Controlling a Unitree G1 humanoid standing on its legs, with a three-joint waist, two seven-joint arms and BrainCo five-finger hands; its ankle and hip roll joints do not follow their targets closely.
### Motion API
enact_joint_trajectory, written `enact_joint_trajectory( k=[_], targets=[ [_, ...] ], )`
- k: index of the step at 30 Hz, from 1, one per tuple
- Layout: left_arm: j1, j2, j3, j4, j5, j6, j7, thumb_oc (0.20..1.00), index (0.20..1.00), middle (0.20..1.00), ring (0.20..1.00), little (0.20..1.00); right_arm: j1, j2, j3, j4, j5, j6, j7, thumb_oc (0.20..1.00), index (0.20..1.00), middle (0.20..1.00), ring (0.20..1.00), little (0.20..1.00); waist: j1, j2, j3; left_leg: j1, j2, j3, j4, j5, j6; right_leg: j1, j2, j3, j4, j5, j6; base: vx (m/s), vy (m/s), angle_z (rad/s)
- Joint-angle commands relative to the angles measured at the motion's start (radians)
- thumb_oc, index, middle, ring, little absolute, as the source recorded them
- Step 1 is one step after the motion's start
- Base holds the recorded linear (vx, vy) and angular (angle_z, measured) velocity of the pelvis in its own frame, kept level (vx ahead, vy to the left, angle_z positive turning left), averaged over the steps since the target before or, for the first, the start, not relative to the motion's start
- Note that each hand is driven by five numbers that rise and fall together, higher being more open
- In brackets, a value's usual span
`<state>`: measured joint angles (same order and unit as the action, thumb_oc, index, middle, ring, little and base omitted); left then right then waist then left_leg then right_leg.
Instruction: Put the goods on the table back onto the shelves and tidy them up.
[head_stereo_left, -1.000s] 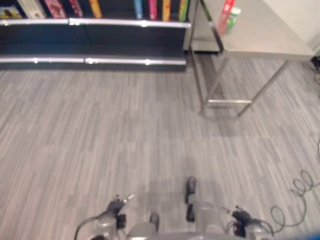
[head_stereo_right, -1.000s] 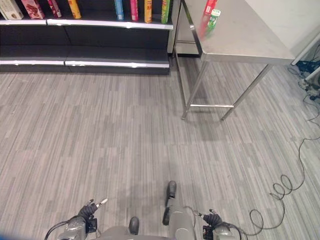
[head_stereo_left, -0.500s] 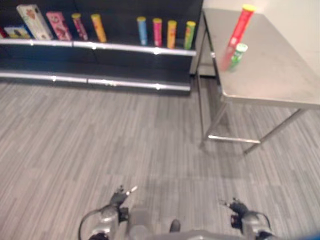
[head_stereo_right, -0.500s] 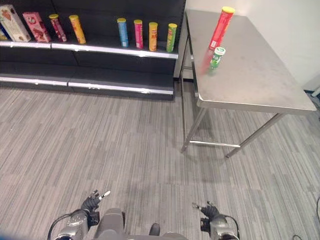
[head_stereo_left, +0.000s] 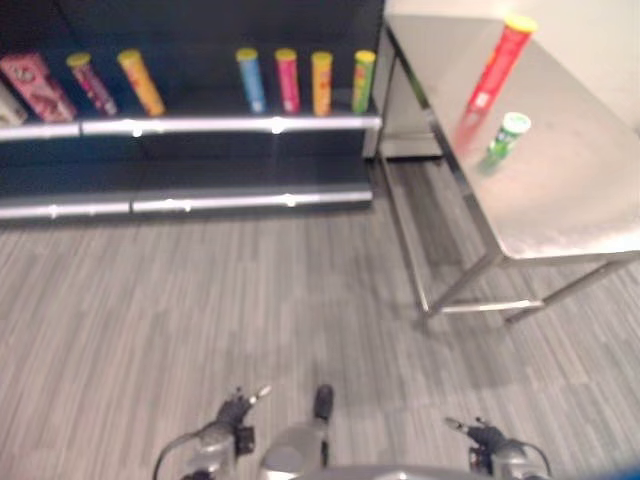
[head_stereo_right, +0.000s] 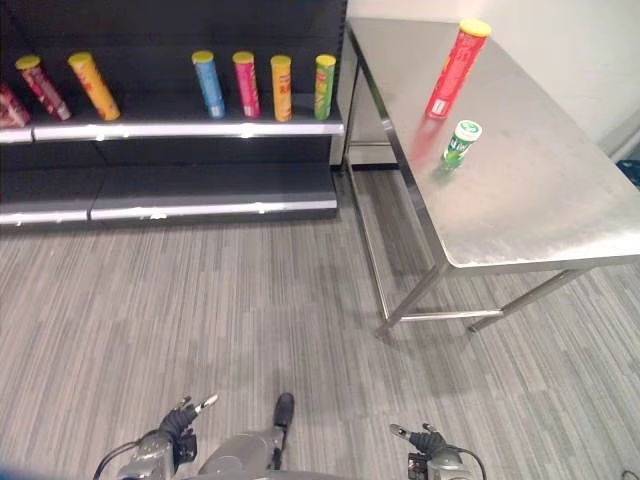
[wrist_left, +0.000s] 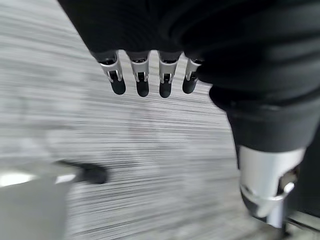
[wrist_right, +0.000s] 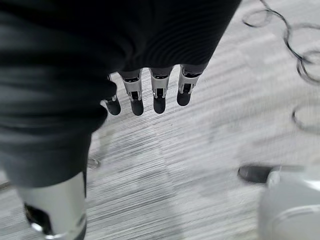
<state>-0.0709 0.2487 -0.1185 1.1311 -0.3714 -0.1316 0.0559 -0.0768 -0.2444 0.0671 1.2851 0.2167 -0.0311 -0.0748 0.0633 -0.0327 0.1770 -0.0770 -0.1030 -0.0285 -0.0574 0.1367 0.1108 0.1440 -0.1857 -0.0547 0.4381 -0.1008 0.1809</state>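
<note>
A tall red can with a yellow lid (head_stereo_right: 452, 68) stands on the steel table (head_stereo_right: 530, 210) at the right. Beside it is a short green can with a white lid (head_stereo_right: 459, 143). The dark shelves (head_stereo_right: 180, 130) stand at the back left, carrying a row of upright cans (head_stereo_right: 245, 85). My left hand (head_stereo_right: 178, 422) hangs low at the picture's bottom edge, far from the table. My right hand (head_stereo_right: 425, 440) is just as low and as far. In the wrist views the left fingers (wrist_left: 142, 82) and the right fingers (wrist_right: 157, 95) are straight over the floor, holding nothing.
Yellow and dark red cans (head_stereo_right: 70, 88) lean at the shelf's left end. The lower shelf board (head_stereo_right: 210, 185) is bare. The table's legs and crossbar (head_stereo_right: 440, 312) stand on the grey plank floor between me and the tabletop. A white wall runs behind the table.
The camera has shifted: shelves and table sit lower in the picture than a second ago, and more of them shows. Both hands stay low and hold nothing.
</note>
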Motion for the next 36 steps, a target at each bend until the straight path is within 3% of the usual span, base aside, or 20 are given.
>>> enact_joint_trajectory(
  k=[1, 2, 3, 6, 7, 9, 12, 13, 14, 17, 20, 21, 22, 23, 27, 30, 31, 32, 34, 36],
  targets=[
    [0.027, 0.048, -0.018, -0.077, 0.046, -0.015, -0.012, 1.000, 1.000, 1.000, 1.000, 1.000, 0.013, -0.059, -0.026, -0.032, 0.035, -0.002, -0.004, 1.000, 1.000, 1.000, 1.000, 1.000, -0.019, 0.025, 0.019, -0.007, 0.077, -0.089, 0.058, -0.112, -0.101, -0.154, -0.069, 0.084, 0.068, 0.260, -0.053, 0.16, 0.446, -0.01],
    [0.027, 0.048, -0.018, -0.077, 0.046, -0.014, -0.012, 1.000, 1.000, 1.000, 1.000, 1.000, 0.013, -0.059, -0.026, -0.032, 0.035, -0.002, -0.004, 1.000, 1.000, 1.000, 1.000, 1.000, -0.017, 0.025, 0.019, -0.008, 0.076, -0.088, 0.059, -0.112, -0.101, -0.156, -0.070, 0.086, 0.072, 0.258, -0.053, 0.20, 0.325, 0.19],
    [0.030, 0.065, -0.028, -0.093, 0.068, -0.011, -0.013, 1.000, 1.000, 1.000, 1.000, 1.000, 0.034, -0.053, -0.039, -0.019, 0.036, -0.002, -0.007, 1.000, 1.000, 1.000, 1.000, 1.000, -0.027, 0.035, 0.022, 0.034, 0.082, -0.071, 0.060, -0.145, -0.090, -0.188, -0.106, 0.031, 0.124, 0.260, -0.065, 0.26, 0.287, 0.11],
    [0.028, 0.069, -0.029, -0.131, 0.057, -0.011, -0.014, 1.000, 1.000, 1.000, 1.000, 1.000, 0.037, -0.059, -0.045, -0.028, 0.044, -0.005, -0.009, 1.000, 1.000, 1.000, 1.000, 1.000, -0.044, 0.037, 0.028, 0.070, 0.084, -0.066, 0.053, -0.167, -0.089, -0.239, -0.070, -0.035, 0.040, 0.202, -0.068, 0.24, 0.163, -0.27],
    [0.019, 0.073, -0.044, -0.139, 0.060, -0.011, -0.014, 1.000, 1.000, 1.000, 1.000, 1.000, 0.032, -0.057, -0.039, -0.032, 0.046, -0.008, -0.012, 1.000, 1.000, 1.000, 1.000, 1.000, -0.058, 0.031, 0.042, 0.103, 0.082, -0.054, 0.050, -0.193, -0.091, -0.292, -0.001, -0.134, -0.107, 0.138, -0.058, 0.27, 0.072, -0.33],
    [0.015, 0.070, -0.056, -0.150, 0.074, -0.010, -0.016, 1.000, 1.000, 1.000, 1.000, 1.000, 0.034, -0.053, -0.031, -0.026, 0.045, -0.010, -0.014, 1.000, 1.000, 1.000, 1.000, 1.000, -0.078, 0.006, 0.048, 0.169, 0.057, -0.045, 0.036, -0.233, -0.090, -0.330, 0.081, -0.218, -0.300, 0.158, -0.024, 0.40, 0.120, -0.26],
    [0.012, 0.071, -0.053, -0.164, 0.093, -0.005, -0.022, 1.000, 1.000, 1.000, 1.000, 1.000, 0.036, -0.048, -0.026, -0.021, 0.036, -0.011, -0.018, 1.000, 1.000, 1.000, 1.000, 1.000, -0.078, -0.027, 0.051, 0.211, 0.037, -0.029, 0.045, -0.278, -0.095, -0.337, 0.115, -0.373, -0.441, 0.205, 0.016, 0.36, 0.083, -0.29],
    [0.020, 0.070, -0.055, -0.173, 0.097, -0.003, -0.032, 1.000, 1.000, 1.000, 1.000, 1.000, 0.039, -0.048, -0.020, -0.020, 0.031, -0.010, -0.019, 1.000, 1.000, 1.000, 1.000, 1.000, -0.069, -0.034, 0.042, 0.220, 0.039, -0.018, 0.050, -0.301, -0.097, -0.303, 0.129, -0.410, -0.476, 0.185, 0.016, 0.30, 0.048, -0.47],
    [0.029, 0.070, -0.058, -0.184, 0.098, -0.003, -0.035, 1.000, 1.000, 1.000, 1.000, 1.000, 0.046, -0.046, -0.012, -0.023, 0.029, -0.013, -0.018, 1.000, 1.000, 1.000, 1.000, 1.000, -0.068, -0.051, 0.042, 0.219, 0.029, -0.001, 0.071, -0.308, -0.096, -0.280, 0.126, -0.419, -0.487, 0.189, -0.016, 0.29, 0.032, -0.48],
    [0.030, 0.075, -0.066, -0.196, 0.105, -0.005, -0.036, 1.000, 1.000, 1.000, 1.000, 1.000, 0.056, -0.042, -0.008, -0.028, 0.032, -0.015, -0.015, 1.000, 1.000, 1.000, 1.000, 1.000, -0.077, -0.057, 0.025, 0.254, 0.048, 0.004, 0.085, -0.354, -0.102, -0.289, 0.143, -0.368, -0.463, 0.179, -0.045, 0.27, 0.020, -0.35],
    [0.038, 0.076, -0.082, -0.246, 0.102, -0.001, -0.046, 1.000, 1.000, 1.000, 1.000, 1.000, 0.080, -0.046, -0.023, -0.006, 0.037, -0.008, -0.018, 1.000, 1.000, 1.000, 1.000, 1.000, -0.090, -0.029, -0.009, 0.270, 0.093, 0.013, 0.174, -0.378, -0.138, -0.252, 0.145, -0.373, -0.459, 0.151, -0.064, 0.36, 0.034, 0.16],
    [0.041, 0.075, -0.082, -0.259, 0.093, 0.001, -0.049, 1.000, 1.000, 1.000, 1.000, 1.000, 0.081, -0.048, -0.026, 0.005, 0.037, -0.005, -0.021, 1.000, 1.000, 1.000, 1.000, 1.000, -0.096, -0.017, -0.020, 0.258, 0.120, 0.039, 0.250, -0.352, -0.167, -0.230, 0.153, -0.371, -0.461, 0.143, -0.071, 0.37, 0.041, 0.36],
    [0.060, 0.082, -0.082, -0.318, 0.080, 0.006, -0.059, 1.000, 1.000, 1.000, 1.000, 1.000, 0.089, -0.053, -0.024, 0.008, 0.036, 0.002, -0.014, 1.000, 1.000, 1.000, 1.000, 1.000, -0.091, -0.012, -0.008, 0.171, 0.163, 0.074, 0.503, -0.274, -0.194, -0.187, 0.163, -0.348, -0.460, 0.112, -0.101, 0.30, 0.035, 0.27],
    [0.064, 0.087, -0.077, -0.344, 0.071, 0.010, -0.064, 1.000, 1.000, 1.000, 1.000, 1.000, 0.087, -0.057, -0.023, 0.016, 0.032, 0.004, -0.016, 1.000, 1.000, 1.000, 1.000, 1.000, -0.083, -0.013, 0.007, 0.122, 0.174, 0.069, 0.636, -0.235, -0.201, -0.168, 0.169, -0.338, -0.465, 0.099, -0.118, 0.18, 0.028, 0.23],
    [0.060, 0.101, -0.073, -0.357, 0.067, 0.010, -0.052, 1.000, 1.000, 1.000, 1.000, 1.000, 0.078, -0.075, -0.038, 0.027, 0.048, 0.016, -0.025, 1.000, 1.000, 1.000, 1.000, 1.000, -0.065, -0.023, 0.055, -0.028, 0.208, 0.073, 0.843, -0.231, -0.163, -0.108, 0.171, -0.290, -0.481, 0.070, -0.136, 0.09, 0.053, -0.55],
    [0.063, 0.105, -0.078, -0.385, 0.067, 0.005, -0.056, 1.000, 1.000, 1.000, 1.000, 1.000, 0.080, -0.086, -0.037, 0.024, 0.041, 0.020, -0.019, 1.000, 1.000, 1.000, 1.000, 1.000, -0.044, -0.034, 0.078, -0.079, 0.223, 0.085, 0.655, -0.268, -0.152, -0.068, 0.139, -0.239, -0.499, 0.065, -0.110, 0.21, 0.260, -0.83],
    [0.065, 0.110, -0.077, -0.404, 0.072, 0.006, -0.052, 1.000, 1.000, 1.000, 1.000, 1.000, 0.075, -0.093, -0.035, 0.020, 0.029, 0.020, -0.019, 1.000, 1.000, 1.000, 1.000, 1.000, -0.026, -0.025, 0.077, -0.073, 0.190, 0.033, 0.382, -0.239, -0.173, -0.060, 0.129, -0.201, -0.503, 0.061, -0.091, 0.20, 0.306, -0.82],
    [0.065, 0.110, -0.077, -0.404, 0.072, 0.006, -0.052, 1.000, 1.000, 1.000, 1.000, 1.000, 0.075, -0.092, -0.035, 0.020, 0.029, 0.020, -0.019, 1.000, 1.000, 1.000, 1.000, 1.000, -0.027, -0.028, 0.076, -0.070, 0.186, 0.034, 0.372, -0.231, -0.172, -0.061, 0.126, -0.201, -0.503, 0.062, -0.091, 0.18, 0.326, -0.72],
    [0.069, 0.101, -0.082, -0.376, 0.084, -0.003, -0.047, 1.000, 1.000, 1.000, 1.000, 1.000, 0.079, -0.107, -0.042, 0.032, -0.007, 0.022, -0.022, 1.000, 1.000, 1.000, 1.000, 1.000, -0.020, 0.004, 0.060, -0.021, 0.191, -0.131, 0.122, -0.150, -0.216, -0.061, 0.135, -0.149, -0.495, 0.048, -0.075, 0.17, 0.301, -0.75],
    [0.068, 0.090, -0.082, -0.362, 0.073, -0.009, -0.046, 1.000, 1.000, 1.000, 1.000, 1.000, 0.094, -0.119, -0.073, 0.047, -0.017, 0.024, -0.039, 1.000, 1.000, 1.000, 1.000, 1.000, -0.041, 0.019, 0.052, 0.004, 0.200, -0.119, 0.103, -0.131, -0.223, -0.058, 0.121, -0.145, -0.494, 0.050, -0.066, 0.12, 0.272, -0.96]
  ],
)
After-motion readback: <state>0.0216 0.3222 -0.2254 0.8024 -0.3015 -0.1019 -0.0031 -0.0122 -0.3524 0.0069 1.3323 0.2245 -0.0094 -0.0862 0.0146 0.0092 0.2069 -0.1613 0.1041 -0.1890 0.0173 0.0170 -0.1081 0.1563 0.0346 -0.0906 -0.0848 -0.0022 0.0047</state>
